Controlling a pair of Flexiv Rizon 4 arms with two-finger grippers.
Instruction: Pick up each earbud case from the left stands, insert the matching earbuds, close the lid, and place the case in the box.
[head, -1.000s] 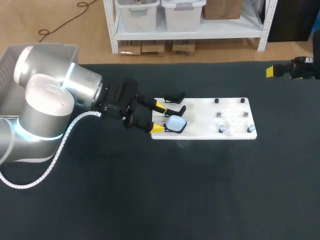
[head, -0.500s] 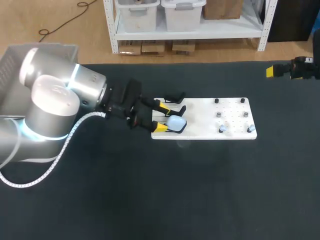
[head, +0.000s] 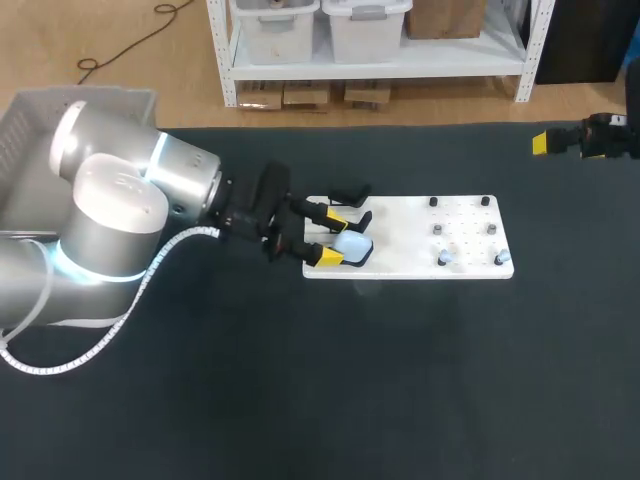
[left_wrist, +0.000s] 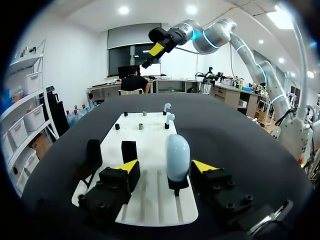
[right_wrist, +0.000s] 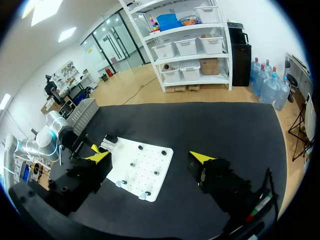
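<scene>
Head view: the left end effector (head: 332, 235) is spread wide, straddling the pale blue earbud case (head: 352, 243) on its stand at the white board's (head: 400, 240) left end.

Left wrist view: the case stands upright between the fingers, and neither visibly touches it.

Right wrist view: the right end effector (right_wrist: 151, 157) is wide and holds nothing, above the bench (right_wrist: 225, 130).

Head camera looks down on the table (head: 400, 380) from above and behind. Left wrist camera sits low, close over the white board (left_wrist: 150, 150); right wrist camera sees that board (right_wrist: 145, 165) from high and far off
</scene>
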